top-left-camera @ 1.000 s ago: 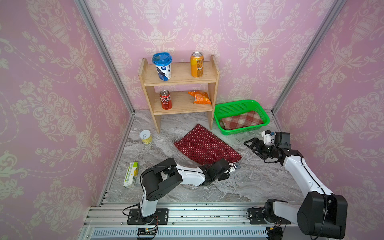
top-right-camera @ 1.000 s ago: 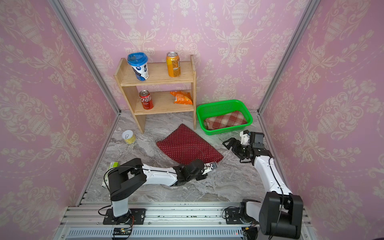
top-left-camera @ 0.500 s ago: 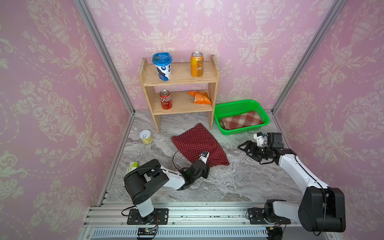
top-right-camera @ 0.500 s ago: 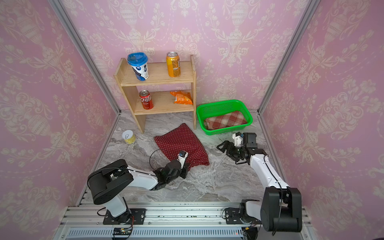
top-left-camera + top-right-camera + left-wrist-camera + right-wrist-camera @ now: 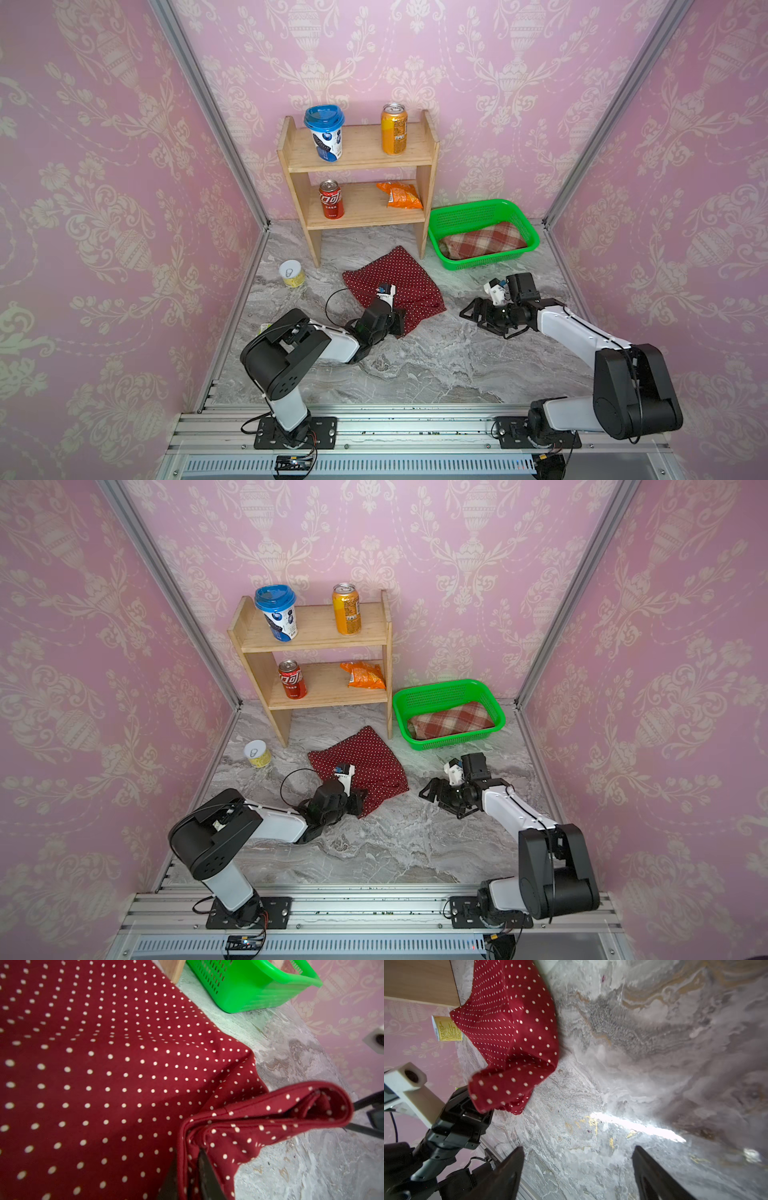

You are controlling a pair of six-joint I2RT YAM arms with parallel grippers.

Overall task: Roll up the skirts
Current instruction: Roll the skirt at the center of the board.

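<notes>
The dark red polka-dot skirt (image 5: 401,276) (image 5: 368,760) lies on the marble floor in front of the shelf, its near right part folded over into a loose bunch. My left gripper (image 5: 401,322) (image 5: 188,1153) is shut on that bunched edge of the skirt (image 5: 104,1064) at its near corner. To the skirt's right, my right gripper (image 5: 473,318) (image 5: 578,1153) stands open just above bare floor, jaws toward the cloth (image 5: 512,1032), holding nothing. The plaid skirt (image 5: 484,241) (image 5: 453,721) lies rolled in the green basket (image 5: 478,205).
A wooden shelf (image 5: 357,166) with cans, a cup and a snack bag stands behind the skirt, against the back wall. A small yellow can (image 5: 292,273) sits at the left. The basket (image 5: 259,987) stands at the back right. Pink walls close in on both sides.
My left gripper has dragged the skirt's near right corner to the left, folding the cloth over itself. My right arm has come left and nearer, toward the skirt.
</notes>
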